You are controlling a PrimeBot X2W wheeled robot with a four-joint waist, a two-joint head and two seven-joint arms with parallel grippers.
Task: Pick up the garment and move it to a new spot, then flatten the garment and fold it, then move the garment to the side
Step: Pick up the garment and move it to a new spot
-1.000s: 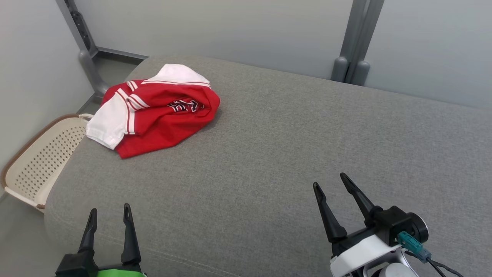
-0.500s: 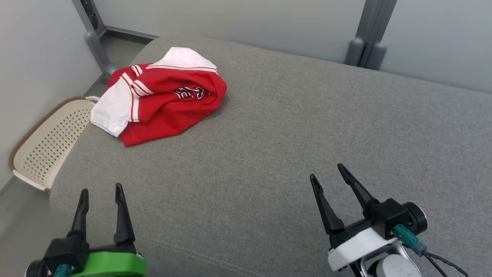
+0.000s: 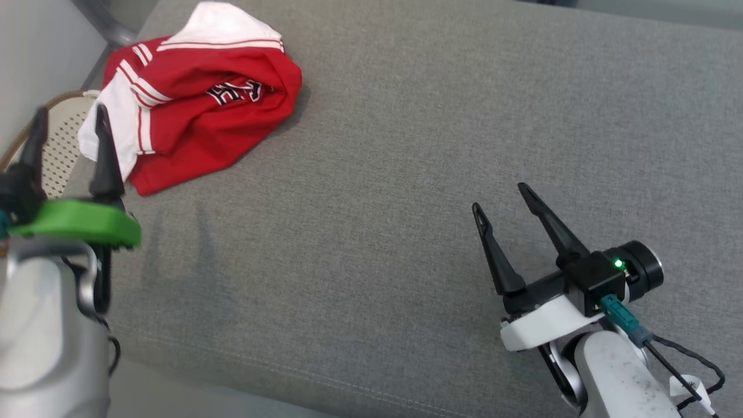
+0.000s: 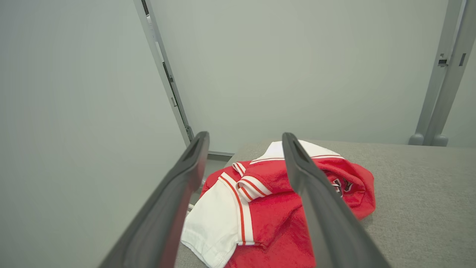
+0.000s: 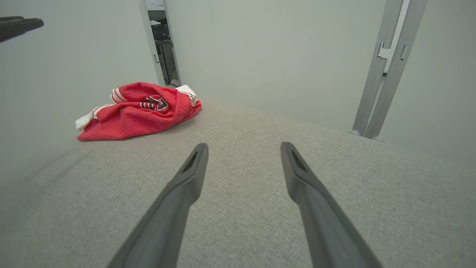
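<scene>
Crumpled red-and-white garment (image 3: pixel 197 116), dark lettering (image 3: pixel 235 91) creased, unreadable, left gripper (image 3: pixel 72 110) and right gripper (image 3: pixel 498 196) both spread, empty

The grey fabric-covered bench (image 3: pixel 406 174) offers open cloth from its middle out to 3 o'clock. At 11 o'clock the crumpled red-and-white jersey garment (image 3: pixel 197 116) fills the corner, and at 9 o'clock a cream perforated plastic basket (image 3: pixel 65 134) stands just past the edge.

The left gripper (image 3: pixel 71 113) points forward with fingers spread and empty; the right gripper (image 3: pixel 499 197) angles up-left, fingers likewise spread and empty.
</scene>
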